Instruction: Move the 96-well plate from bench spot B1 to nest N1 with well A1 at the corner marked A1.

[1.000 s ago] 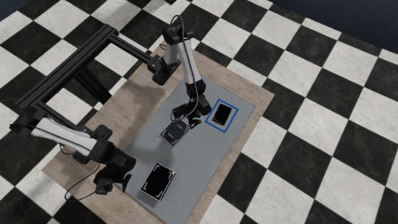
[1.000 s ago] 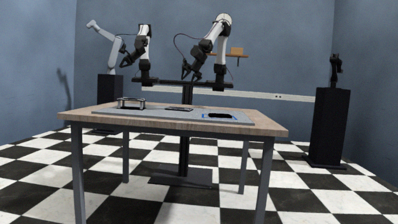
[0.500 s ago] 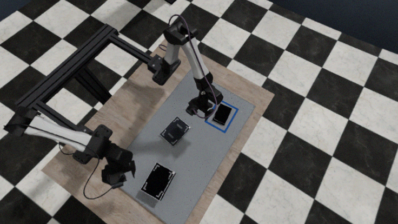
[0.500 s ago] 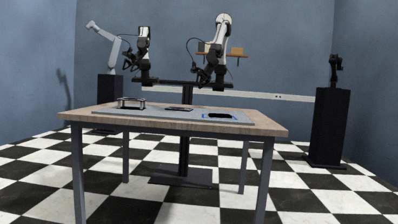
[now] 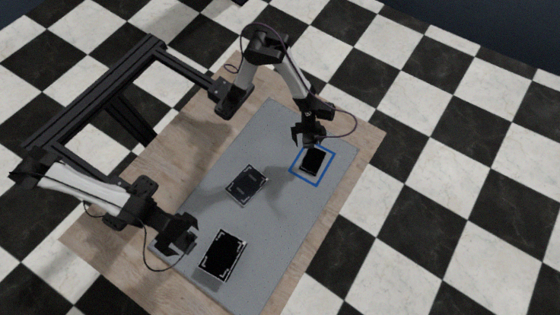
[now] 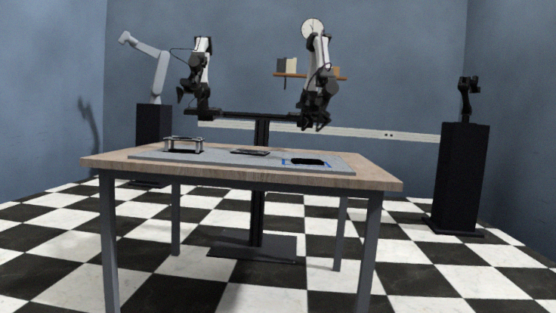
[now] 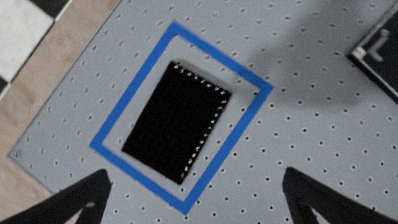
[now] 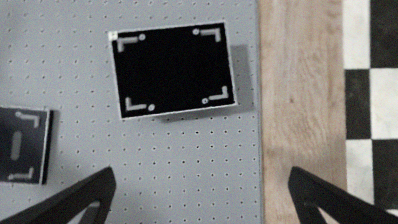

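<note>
Left hand (image 5: 308,144) (image 6: 312,128) (image 7: 198,171), above the surface (image 5: 281,203) (image 6: 217,157) (image 7: 310,125) (image 8: 200,185): fingers wide, nothing between. Right hand (image 5: 188,243) (image 6: 182,93) (image 8: 202,170): likewise wide and unladen.

For a sound pick-up: shift towards 11 o'clock in the left wrist view, turn to match the sides, descend squarely, then close evenly.

96-well plate (image 5: 313,161) (image 6: 307,161) (image 7: 176,122): at B1, within the blue outline (image 5: 326,169) (image 6: 328,164) (image 7: 135,85); black, oblong, long axis from 1 to 7 o'clock. White rim characters, too small to read, along two sides meeting at 2 o'clock; probably A1 there.

Left pincer (image 5: 308,144) (image 6: 312,128) (image 7: 198,171) swung from middle holder (image 5: 246,185) (image 6: 249,152) (image 7: 386,62) (image 8: 26,145) to blue outline (image 5: 326,169) (image 6: 327,163) (image 7: 134,86); right pincer (image 5: 183,240) (image 6: 188,95) (image 8: 202,171) nearer raised nest (image 5: 223,254) (image 6: 183,138) (image 8: 172,70).
</note>
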Action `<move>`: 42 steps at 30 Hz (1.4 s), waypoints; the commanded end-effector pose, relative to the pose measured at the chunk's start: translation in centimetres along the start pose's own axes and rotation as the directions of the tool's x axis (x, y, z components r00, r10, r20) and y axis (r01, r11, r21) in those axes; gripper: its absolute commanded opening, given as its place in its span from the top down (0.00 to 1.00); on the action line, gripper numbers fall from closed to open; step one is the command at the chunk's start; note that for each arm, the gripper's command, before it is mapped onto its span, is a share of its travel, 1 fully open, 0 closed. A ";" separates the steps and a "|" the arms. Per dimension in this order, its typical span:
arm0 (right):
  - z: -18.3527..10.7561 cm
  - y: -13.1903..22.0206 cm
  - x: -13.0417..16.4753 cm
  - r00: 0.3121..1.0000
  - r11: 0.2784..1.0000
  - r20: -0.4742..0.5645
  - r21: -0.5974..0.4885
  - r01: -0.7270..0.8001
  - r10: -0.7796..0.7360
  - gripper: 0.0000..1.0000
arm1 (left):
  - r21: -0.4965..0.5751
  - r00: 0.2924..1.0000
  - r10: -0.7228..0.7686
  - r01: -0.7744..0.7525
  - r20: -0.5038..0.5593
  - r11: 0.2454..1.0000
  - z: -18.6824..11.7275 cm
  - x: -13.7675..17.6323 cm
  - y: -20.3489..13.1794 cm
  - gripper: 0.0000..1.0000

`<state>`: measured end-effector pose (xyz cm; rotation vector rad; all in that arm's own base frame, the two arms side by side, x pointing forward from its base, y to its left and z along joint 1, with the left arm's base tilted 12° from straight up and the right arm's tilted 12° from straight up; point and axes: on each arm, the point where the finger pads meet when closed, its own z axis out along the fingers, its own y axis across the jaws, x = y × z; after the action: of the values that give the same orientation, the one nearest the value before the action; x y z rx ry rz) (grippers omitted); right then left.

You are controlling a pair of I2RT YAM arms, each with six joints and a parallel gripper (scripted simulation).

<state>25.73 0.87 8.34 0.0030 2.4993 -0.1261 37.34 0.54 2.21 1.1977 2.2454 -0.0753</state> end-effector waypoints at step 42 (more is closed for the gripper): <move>-8.7 35.4 -5.2 0.590 0.600 0.770 -0.358 0.715 -0.243 0.00 | 0.261 0.780 0.511 -0.441 -0.362 0.858 9.4 1.1 2.6 0.00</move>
<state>25.69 33.69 11.90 -0.9711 1.7728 0.3911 42.93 0.09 -5.29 1.9741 2.2347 0.2157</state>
